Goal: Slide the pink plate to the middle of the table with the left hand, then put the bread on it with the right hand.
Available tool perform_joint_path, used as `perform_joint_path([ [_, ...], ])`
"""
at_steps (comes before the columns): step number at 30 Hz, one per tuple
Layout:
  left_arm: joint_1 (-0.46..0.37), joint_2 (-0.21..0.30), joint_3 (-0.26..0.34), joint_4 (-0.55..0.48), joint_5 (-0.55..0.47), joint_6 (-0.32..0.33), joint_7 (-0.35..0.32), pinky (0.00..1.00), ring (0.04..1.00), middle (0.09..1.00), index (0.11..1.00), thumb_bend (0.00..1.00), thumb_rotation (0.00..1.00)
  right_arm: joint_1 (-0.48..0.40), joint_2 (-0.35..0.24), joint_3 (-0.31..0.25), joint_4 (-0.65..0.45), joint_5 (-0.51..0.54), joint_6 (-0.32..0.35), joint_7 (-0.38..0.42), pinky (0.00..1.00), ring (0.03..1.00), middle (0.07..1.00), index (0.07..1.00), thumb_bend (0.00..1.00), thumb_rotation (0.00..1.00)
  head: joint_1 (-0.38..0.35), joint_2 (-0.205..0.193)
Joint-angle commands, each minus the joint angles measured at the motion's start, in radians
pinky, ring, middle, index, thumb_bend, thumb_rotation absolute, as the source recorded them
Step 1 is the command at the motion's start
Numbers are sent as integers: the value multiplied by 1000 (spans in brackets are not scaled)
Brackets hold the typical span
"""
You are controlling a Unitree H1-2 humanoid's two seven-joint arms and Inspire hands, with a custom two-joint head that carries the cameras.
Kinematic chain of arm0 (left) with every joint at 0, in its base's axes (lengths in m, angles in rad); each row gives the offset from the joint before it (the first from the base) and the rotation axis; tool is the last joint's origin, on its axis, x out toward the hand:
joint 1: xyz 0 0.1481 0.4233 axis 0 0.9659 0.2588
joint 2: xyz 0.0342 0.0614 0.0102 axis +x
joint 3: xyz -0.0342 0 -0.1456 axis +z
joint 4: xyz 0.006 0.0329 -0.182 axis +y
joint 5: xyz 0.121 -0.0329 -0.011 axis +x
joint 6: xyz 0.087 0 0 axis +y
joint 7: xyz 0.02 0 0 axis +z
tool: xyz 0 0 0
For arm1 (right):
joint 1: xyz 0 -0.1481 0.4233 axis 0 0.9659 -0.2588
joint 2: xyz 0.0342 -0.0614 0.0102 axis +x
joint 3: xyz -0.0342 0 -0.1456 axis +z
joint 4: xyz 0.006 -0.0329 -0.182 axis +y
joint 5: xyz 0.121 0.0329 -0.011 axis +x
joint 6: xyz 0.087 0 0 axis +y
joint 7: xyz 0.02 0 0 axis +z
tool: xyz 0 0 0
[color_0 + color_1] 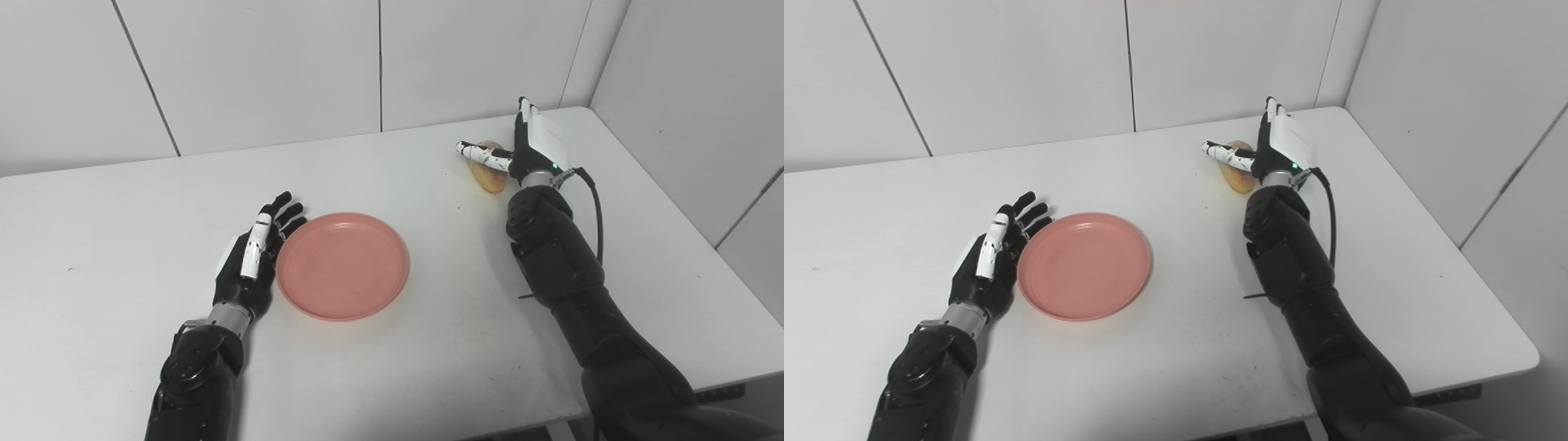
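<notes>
While the bread lies far right on the worktop, partly behind the right hand whose spread fingers reach over it, the plate sits mid-worktop just beside the flat left hand, fingers apart, holding nothing.

no readable text, labels, brands, numbers or signs anywhere
</notes>
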Motion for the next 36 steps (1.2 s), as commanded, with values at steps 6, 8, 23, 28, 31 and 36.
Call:
perform_joint_path([
  [6, 26, -1, -16, 3, 4, 65, -18, 892, 889, 902, 900, 339, 1000, -95, -4, 1, 70, 18, -6, -41, 998, 1000, 1000, 1000, 1000, 665, 0, 3],
  [8, 27, -1, -17, -1, 5, 69, -17, 892, 890, 904, 903, 336, 1000, -102, -5, 4, 91, 26, -7, -51, 990, 1000, 1000, 1000, 1000, 662, 0, 3],
  [23, 29, -2, -20, -8, 11, 73, -11, 894, 891, 902, 897, 340, 1000, -137, -14, 43, 186, 68, -11, -90, 965, 1000, 1000, 1000, 998, 580, 8, 13],
  [28, 30, -3, -18, -10, 9, 76, -11, 890, 889, 901, 896, 338, 1000, -142, -18, 47, 199, 88, -12, -95, 926, 981, 986, 970, 964, 502, 9, 17],
  [31, 30, -4, -19, -14, 11, 81, -8, 886, 884, 899, 895, 339, 1000, -143, -19, 46, 200, 103, -16, -94, 795, 904, 916, 912, 942, 428, 9, 19],
  [36, 30, -3, -22, -19, 16, 82, -7, 883, 883, 898, 894, 338, 1000, -154, -28, 84, 211, 88, -9, -88, 459, 603, 676, 739, 952, 232, 11, 21],
])
